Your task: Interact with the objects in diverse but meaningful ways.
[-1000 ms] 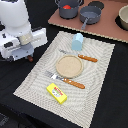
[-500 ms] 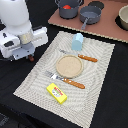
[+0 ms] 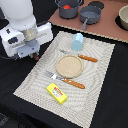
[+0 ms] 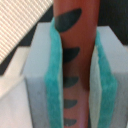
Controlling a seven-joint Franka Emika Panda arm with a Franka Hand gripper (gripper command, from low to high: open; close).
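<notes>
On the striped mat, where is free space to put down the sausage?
Bare mat lies at the corner nearest the camera, at the exterior view's left of the yellow packet, and along the edge beyond the knife. Around the plate, fork and cup, it is crowded.
</notes>
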